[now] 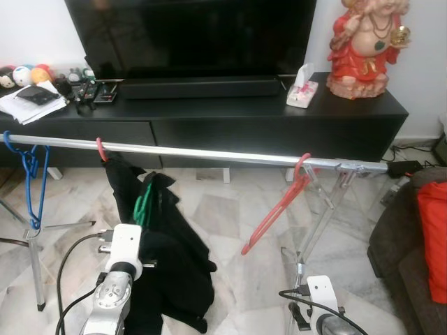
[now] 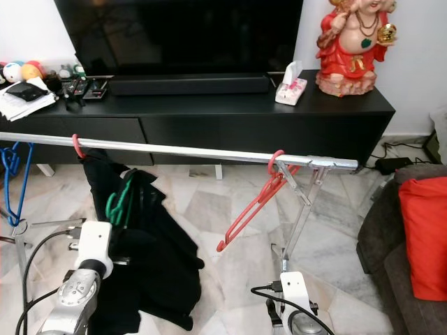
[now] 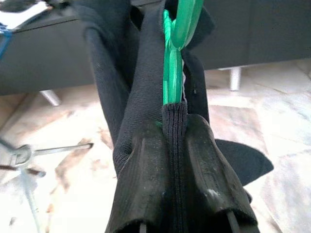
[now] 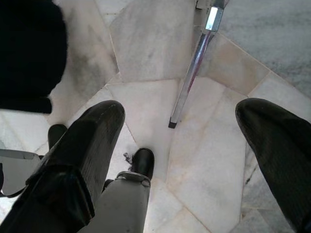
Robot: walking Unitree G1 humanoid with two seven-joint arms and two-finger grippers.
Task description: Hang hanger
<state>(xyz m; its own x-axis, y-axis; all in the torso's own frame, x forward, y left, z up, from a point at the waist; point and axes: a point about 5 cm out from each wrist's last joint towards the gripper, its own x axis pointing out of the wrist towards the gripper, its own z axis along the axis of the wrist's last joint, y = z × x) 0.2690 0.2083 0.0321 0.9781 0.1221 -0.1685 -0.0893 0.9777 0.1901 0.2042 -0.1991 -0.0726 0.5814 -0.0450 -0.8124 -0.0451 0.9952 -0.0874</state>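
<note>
Our left gripper [image 3: 177, 145] is clamped on the green hanger [image 3: 175, 53] and its black garment [image 1: 167, 258] below the rail's [image 1: 209, 152] left part, while our right gripper [image 4: 180, 145] hangs spread wide, idle.

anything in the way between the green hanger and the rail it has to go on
Nothing visible blocks it. The left gripper is shut on the green hanger with its black garment, just below the rail. The bare stretch between the red-hooked hanger and the red hanger looks free.
</note>
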